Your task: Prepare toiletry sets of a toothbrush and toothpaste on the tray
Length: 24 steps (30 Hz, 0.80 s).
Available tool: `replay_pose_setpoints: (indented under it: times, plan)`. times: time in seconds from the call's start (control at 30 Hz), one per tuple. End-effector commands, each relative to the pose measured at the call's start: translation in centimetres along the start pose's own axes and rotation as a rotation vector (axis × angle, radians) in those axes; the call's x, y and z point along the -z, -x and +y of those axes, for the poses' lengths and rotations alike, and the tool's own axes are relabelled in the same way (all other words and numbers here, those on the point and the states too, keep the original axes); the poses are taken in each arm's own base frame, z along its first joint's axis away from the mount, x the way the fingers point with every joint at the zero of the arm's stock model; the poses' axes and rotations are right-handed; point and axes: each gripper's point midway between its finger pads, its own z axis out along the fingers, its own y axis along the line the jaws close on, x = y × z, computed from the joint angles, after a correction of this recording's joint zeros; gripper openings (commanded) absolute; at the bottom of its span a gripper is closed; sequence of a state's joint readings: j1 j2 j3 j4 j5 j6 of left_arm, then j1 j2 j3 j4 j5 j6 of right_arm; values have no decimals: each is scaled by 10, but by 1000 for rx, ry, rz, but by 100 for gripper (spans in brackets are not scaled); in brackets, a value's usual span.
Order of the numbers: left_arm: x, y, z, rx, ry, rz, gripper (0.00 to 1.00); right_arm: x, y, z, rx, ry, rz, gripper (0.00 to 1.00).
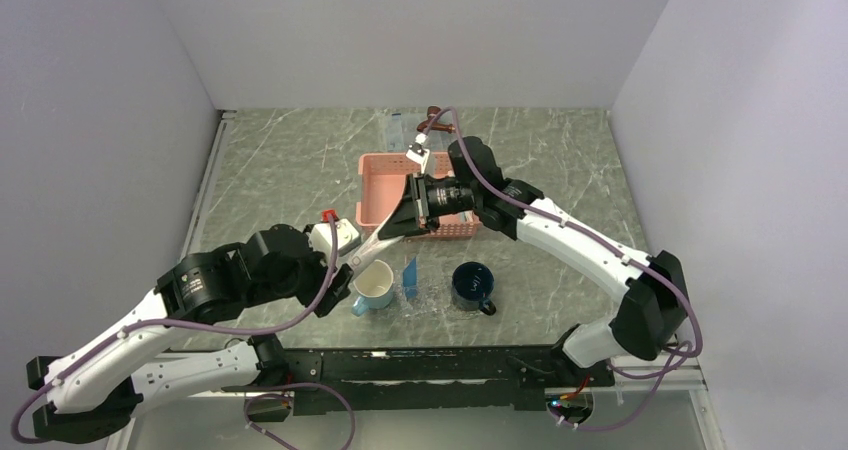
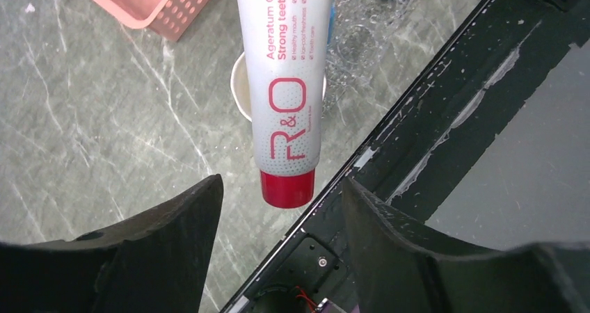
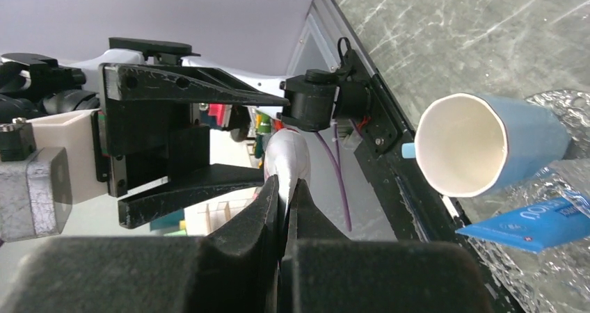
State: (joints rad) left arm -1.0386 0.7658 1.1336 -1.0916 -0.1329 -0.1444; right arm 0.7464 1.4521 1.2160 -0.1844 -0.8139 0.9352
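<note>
A white toothpaste tube (image 1: 368,242) with a red cap (image 2: 286,188) hangs in the air, and my right gripper (image 3: 286,184) is shut on its flat end. The cap points into the gap of my left gripper (image 2: 282,188), which is open and touches nothing. A light-blue toothpaste tube (image 1: 410,275) lies on the clear tray (image 1: 440,305) between the two cups. No toothbrush is in view.
A light-blue cup (image 1: 373,288) with a white inside stands just below the held tube. A dark blue mug (image 1: 472,285) stands to its right. The pink lattice basket (image 1: 395,185) sits behind, under my right arm. The black frame edge (image 2: 417,118) runs along the near side.
</note>
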Motion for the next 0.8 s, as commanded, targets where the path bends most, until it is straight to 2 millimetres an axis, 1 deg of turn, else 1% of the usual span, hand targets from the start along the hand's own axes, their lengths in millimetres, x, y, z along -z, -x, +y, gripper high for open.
replay_pose_setpoints:
  times: [0.0, 0.13, 0.27, 0.3, 0.4, 0.53, 0.77]
  plan:
    - [17, 30, -15, 8, -89, -133, 72, 18, 4, 19, 118, -15, -59, 0]
    - [27, 38, -23, 18, -145, -182, 84, 32, 8, 22, 178, -73, -96, 0]
    - [35, 44, -25, 42, -157, -220, 94, 50, 12, 28, 253, -142, -136, 0]
    - [34, 45, -24, 52, -153, -225, 99, 55, 13, 28, 270, -166, -147, 0]
    - [32, 45, -22, 87, -136, -231, 99, 69, 14, 29, 323, -237, -167, 0]
    - [25, 43, -17, 141, -101, -243, 99, 94, 15, 29, 392, -354, -199, 0]
    - [23, 43, 5, 250, 23, -300, 99, 135, 16, 23, 496, -547, -219, 0]
